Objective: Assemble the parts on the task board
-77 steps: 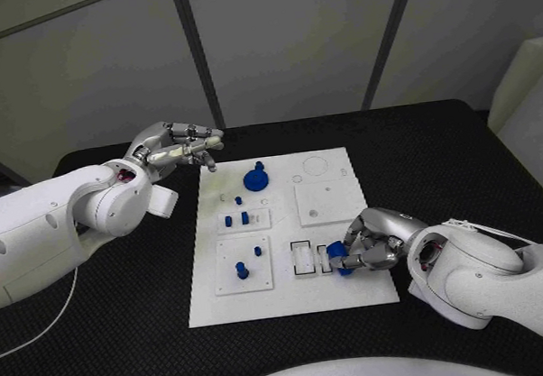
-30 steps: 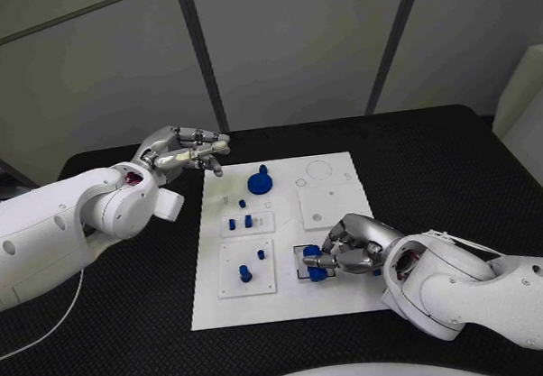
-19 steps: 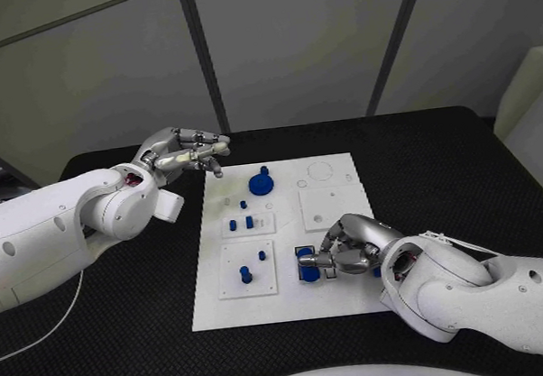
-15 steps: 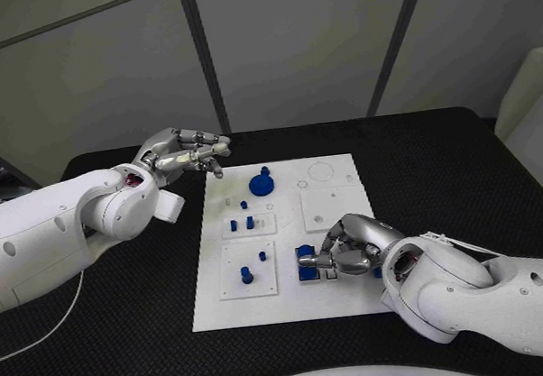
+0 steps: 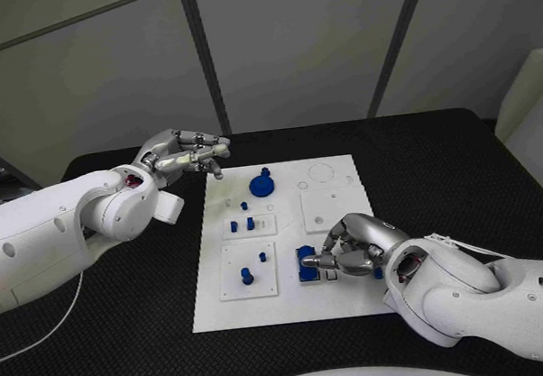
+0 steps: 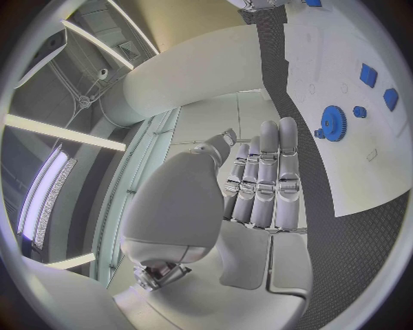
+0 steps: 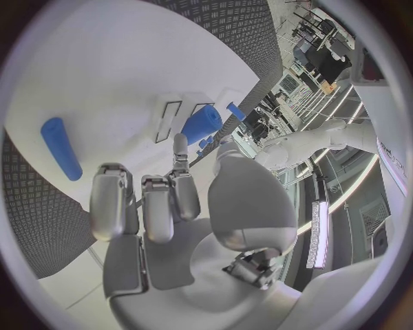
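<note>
The white task board (image 5: pixel 292 296) lies mid-table. My right hand (image 5: pixel 354 250) rests over its near right part and pinches a blue part (image 5: pixel 309 265) between thumb and finger at the black-outlined slots (image 7: pixel 168 117). The right wrist view shows that part (image 7: pixel 202 124) just past my fingertips (image 7: pixel 178 144), and a blue cylinder (image 7: pixel 62 148) lying loose on the board (image 7: pixel 86 75). My left hand (image 5: pixel 187 151) hovers off the board's far left corner, fingers curled in and holding nothing. A blue gear (image 5: pixel 261 184) stands at the far end, also in the left wrist view as the gear (image 6: pixel 333 124).
Small blue pegs (image 5: pixel 240 222) stand in a mid-left plate and two more pieces (image 5: pixel 247 275) in the near-left plate. A bare white square plate (image 5: pixel 324 207) sits mid-right. Black table (image 5: pixel 467 185) surrounds the board; grey wall panels stand behind.
My right hand has carried the blue part leftward to the outlined slots and risen slightly. The left hand has stayed where it was.
</note>
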`<state>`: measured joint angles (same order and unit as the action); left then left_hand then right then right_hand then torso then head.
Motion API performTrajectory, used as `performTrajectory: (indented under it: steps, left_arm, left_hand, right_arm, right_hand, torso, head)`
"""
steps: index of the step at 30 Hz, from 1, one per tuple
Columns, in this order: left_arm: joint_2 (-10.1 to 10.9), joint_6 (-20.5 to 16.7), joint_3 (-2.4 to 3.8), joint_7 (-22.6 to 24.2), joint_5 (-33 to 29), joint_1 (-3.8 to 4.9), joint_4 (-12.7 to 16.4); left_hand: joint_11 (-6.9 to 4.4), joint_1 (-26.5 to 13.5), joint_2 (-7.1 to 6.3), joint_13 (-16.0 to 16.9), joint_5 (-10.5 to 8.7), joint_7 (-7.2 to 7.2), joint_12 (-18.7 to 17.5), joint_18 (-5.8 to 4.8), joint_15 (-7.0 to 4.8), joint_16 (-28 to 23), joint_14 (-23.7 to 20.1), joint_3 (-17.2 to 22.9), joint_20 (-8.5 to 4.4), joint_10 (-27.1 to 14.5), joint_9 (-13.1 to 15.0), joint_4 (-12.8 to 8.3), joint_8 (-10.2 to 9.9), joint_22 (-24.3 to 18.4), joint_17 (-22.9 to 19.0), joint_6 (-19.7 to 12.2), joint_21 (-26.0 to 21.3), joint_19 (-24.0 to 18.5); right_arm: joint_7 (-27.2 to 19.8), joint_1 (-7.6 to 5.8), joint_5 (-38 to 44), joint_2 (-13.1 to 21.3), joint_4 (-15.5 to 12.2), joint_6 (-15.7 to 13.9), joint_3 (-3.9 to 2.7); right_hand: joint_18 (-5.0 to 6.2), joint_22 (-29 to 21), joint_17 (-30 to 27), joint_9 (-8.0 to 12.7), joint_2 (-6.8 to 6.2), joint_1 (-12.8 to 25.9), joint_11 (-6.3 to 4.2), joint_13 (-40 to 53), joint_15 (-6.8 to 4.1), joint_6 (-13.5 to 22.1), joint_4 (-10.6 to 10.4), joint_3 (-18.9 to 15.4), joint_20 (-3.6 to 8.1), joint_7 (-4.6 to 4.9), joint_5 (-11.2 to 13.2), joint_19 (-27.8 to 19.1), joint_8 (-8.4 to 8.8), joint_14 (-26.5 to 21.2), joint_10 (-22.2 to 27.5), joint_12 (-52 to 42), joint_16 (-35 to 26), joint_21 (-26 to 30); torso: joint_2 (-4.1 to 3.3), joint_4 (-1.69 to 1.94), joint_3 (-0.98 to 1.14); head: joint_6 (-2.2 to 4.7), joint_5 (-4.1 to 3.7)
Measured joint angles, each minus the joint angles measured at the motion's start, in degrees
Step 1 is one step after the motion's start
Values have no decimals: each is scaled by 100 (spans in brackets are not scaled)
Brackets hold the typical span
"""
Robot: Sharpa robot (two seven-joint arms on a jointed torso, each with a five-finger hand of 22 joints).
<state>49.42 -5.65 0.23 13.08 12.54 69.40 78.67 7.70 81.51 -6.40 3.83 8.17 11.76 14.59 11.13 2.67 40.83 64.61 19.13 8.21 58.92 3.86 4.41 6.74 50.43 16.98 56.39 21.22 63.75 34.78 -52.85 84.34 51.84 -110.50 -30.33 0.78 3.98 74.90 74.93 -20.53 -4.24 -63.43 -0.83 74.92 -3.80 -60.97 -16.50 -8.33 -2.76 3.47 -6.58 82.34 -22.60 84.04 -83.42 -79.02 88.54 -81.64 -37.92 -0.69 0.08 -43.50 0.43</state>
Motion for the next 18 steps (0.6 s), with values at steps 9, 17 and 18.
performTrajectory:
  steps: [9,17,18]
  left_arm:
    - [5,0,0,-4,0,0,5]
    - [7,0,0,-6,0,0,7]
    - [8,0,0,-6,0,0,7]
  left_hand:
    - [0,0,0,0,0,0,0,0,0,0,0,0,0,0,0,0,0,0,0,0,0,0]
    - [0,0,0,0,0,0,0,0,0,0,0,0,0,1,0,0,0,-4,0,0,0,0]
    - [0,0,0,0,0,0,0,0,0,0,0,0,0,1,0,0,0,-4,0,0,0,0]
  right_arm:
    - [-92,0,57,-19,-7,-3,0]
    - [-89,0,105,-88,92,41,0]
    - [-83,0,115,-96,102,47,0]
  right_hand:
    - [-42,0,0,-126,138,-718,-21,0,-41,-2,162,44,21,-2,-400,21,-48,0,-21,0,0,0]
    - [-92,0,-1,-193,213,-1013,-32,1,-41,-41,292,36,35,-41,-508,35,-106,0,-33,-21,0,0]
    - [-92,0,-1,-201,238,-1038,-41,1,-41,-41,294,39,41,-41,-508,41,-114,0,-42,-21,0,0]
  torso:
    - [-2,-3,0]
    - [-2,5,-3]
    - [-2,5,-3]
  head:
    - [-11,-9]
    - [-25,-8]
    - [-25,-5]
